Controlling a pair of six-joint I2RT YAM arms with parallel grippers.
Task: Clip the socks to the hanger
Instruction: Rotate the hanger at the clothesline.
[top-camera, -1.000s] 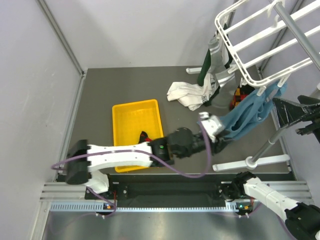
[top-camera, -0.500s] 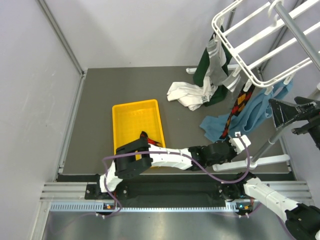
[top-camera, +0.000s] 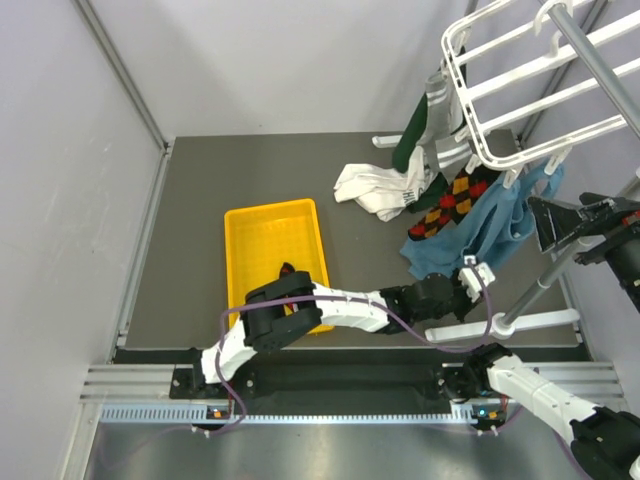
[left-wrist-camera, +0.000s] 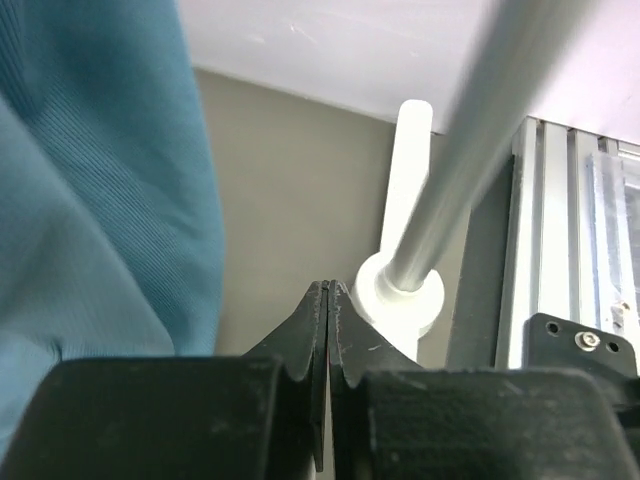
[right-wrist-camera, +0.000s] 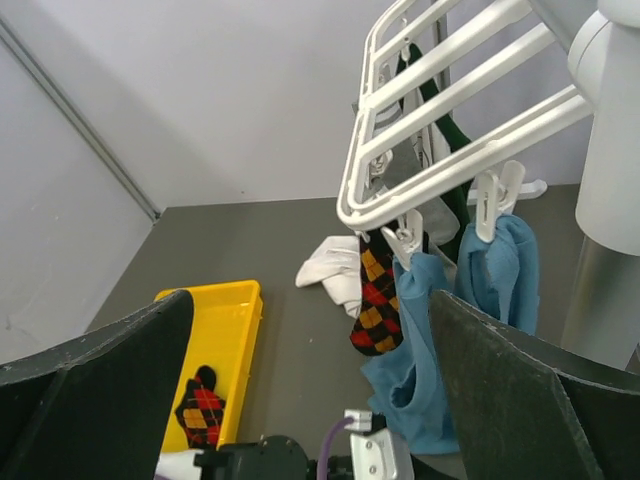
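The job looked partly done. On the hanger (right-wrist-camera: 460, 160), up at the right above the table (top-camera: 200, 200), one argyle sock (top-camera: 450, 200) hung from a clip (right-wrist-camera: 405, 238) on the near rail. The second argyle sock (right-wrist-camera: 200, 405) lay at the near end of the yellow tray (top-camera: 270, 225). I could not pick out a plain grey sock with any certainty.

The right gripper (top-camera: 560, 222) hovered close to the hanger with its fingers spread wide and nothing between them. The left gripper (left-wrist-camera: 328, 290) sat low beside the foot of the pole (left-wrist-camera: 465, 160), jaws pressed together on nothing, with the blue cloth (left-wrist-camera: 100, 200) just beside it.

To fetch the next sock well, I judged the left arm should first draw back clear of pole and cloth. It should part its jaws before dropping into the tray, then pinch the sock by its cuff. That would leave an edge loose to feed into a free clip (right-wrist-camera: 495, 195). The frame would probably swing if nudged, so steadying it would help.

The hanger was hard white plastic, a rectangle of straight parallel bars with small pegs dangling beneath. The pole was smooth, round grey metal. The tray was glossy and shallow with rounded corners. The blue cloth was a limp, finely ribbed knit. The socks were soft knit in red, black and yellow diamonds.
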